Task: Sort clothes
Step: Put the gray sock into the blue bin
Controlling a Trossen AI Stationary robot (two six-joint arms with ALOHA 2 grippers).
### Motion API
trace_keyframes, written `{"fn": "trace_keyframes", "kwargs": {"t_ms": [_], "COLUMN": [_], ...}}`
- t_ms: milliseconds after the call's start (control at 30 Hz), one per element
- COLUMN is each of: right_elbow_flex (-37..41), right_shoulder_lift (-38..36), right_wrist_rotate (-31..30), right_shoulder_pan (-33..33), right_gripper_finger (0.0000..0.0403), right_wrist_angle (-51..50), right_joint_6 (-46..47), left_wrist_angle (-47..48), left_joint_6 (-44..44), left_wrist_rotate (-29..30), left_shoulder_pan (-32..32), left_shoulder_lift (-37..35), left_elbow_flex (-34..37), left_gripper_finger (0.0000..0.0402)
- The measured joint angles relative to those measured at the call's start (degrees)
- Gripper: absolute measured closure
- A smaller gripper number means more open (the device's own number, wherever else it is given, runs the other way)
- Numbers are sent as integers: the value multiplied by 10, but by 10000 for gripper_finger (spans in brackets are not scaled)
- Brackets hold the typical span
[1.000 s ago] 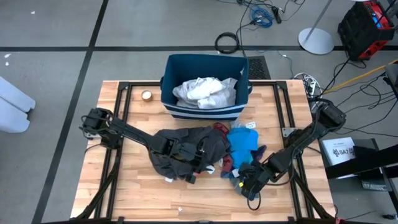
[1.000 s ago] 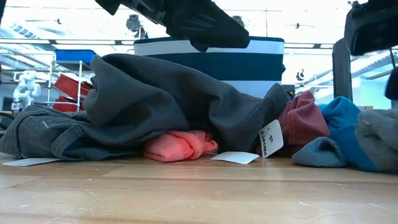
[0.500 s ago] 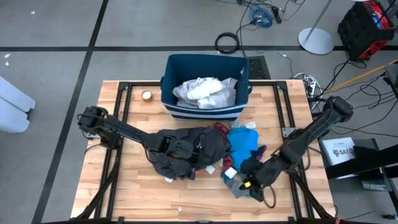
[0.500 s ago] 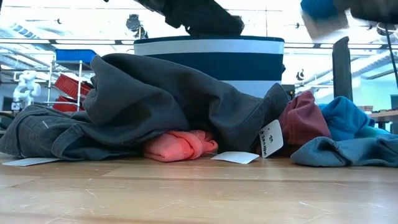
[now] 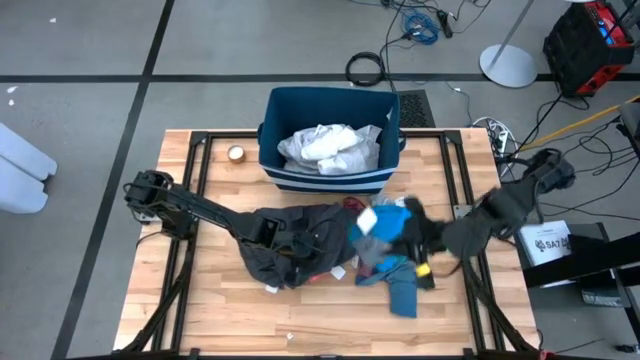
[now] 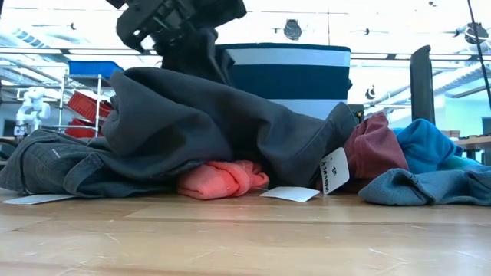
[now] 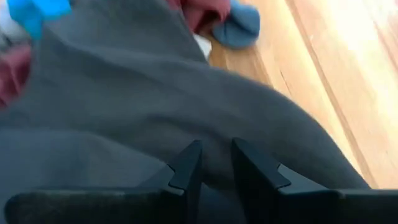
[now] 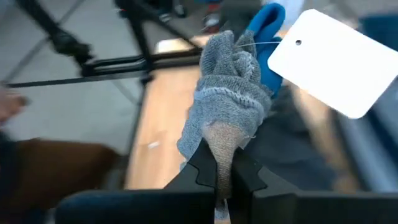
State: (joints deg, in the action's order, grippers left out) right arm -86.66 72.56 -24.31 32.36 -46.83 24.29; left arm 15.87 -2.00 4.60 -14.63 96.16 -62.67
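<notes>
Two claws are working. My right gripper [image 8: 222,169] is pinched tight on a small blue-grey piece [image 8: 227,102], a white tag [image 8: 339,61] hanging beside it, lifted clear of the boards. My left gripper [image 7: 214,163] presses into the large dark grey garment [image 5: 300,240], fingers a narrow gap apart; whether they pinch cloth I can't tell. Beyond both, the bin [image 5: 330,170] holds the white garment [image 5: 330,145]. Bare table [image 5: 220,190] lies toward the left edge.
</notes>
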Motion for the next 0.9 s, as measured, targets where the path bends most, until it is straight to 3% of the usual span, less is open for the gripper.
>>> {"fn": "trace_keyframes", "kwargs": {"t_ms": [200, 567, 767, 900], "right_elbow_flex": [-70, -95, -95, -95], "right_shoulder_lift": [0, 57, 137, 189], "right_wrist_rotate": [22, 213, 261, 262], "right_shoulder_pan": [-150, -497, -589, -620], "right_gripper_finger": [403, 403, 403, 399], "right_wrist_angle": [-45, -17, 16, 26], "right_joint_6": [-119, -246, -266, -266], "left_wrist_angle": [-19, -214, -210, -206], "left_joint_6": [45, 51, 31, 31], "left_wrist_rotate": [-34, -30, -30, -29], "left_shoulder_pan": [-16, -40, -40, -40], "left_shoulder_lift": [0, -1, -14, -14], "left_elbow_flex": [14, 60, 60, 60], "left_gripper_finger": [304, 304, 304, 304]}}
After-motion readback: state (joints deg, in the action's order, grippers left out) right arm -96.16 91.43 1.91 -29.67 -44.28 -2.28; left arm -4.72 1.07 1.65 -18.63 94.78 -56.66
